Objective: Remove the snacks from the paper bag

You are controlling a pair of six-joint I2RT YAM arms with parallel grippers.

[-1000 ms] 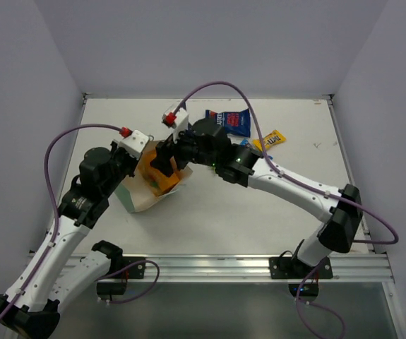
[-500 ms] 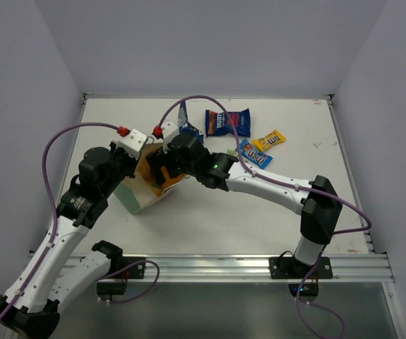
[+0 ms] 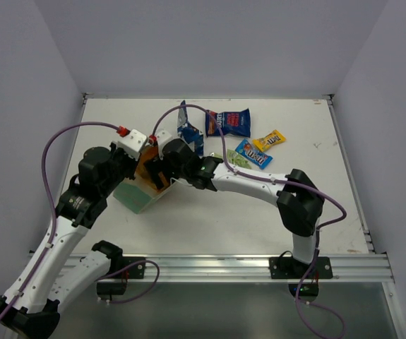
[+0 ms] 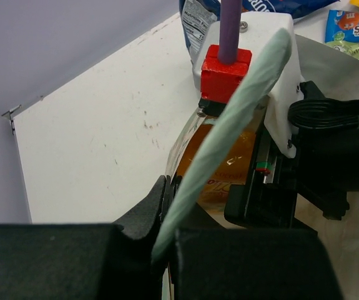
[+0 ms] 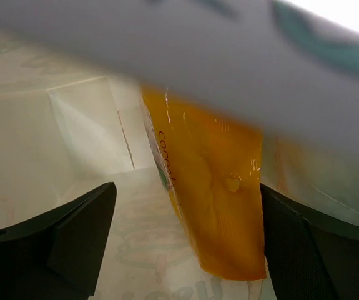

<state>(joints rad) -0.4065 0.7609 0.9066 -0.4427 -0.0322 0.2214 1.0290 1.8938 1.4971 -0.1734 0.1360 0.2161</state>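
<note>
L gripper (image 4: pixel 167 225) pinches bag (image 4: pixel 241 106) rim; R gripper (image 5: pixel 188 244), jaws wide inside, seems to straddle pouch (image 5: pixel 210 187) — next: close on it, lift out.

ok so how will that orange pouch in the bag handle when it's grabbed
The orange pouch looks like thin glossy film, so it will probably crumple and could slip. It stands on edge inside the paper bag, so a nudge may flop it over. It looks flat, so likely light.

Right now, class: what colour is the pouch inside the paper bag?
The pouch is orange; right wrist view.
</note>
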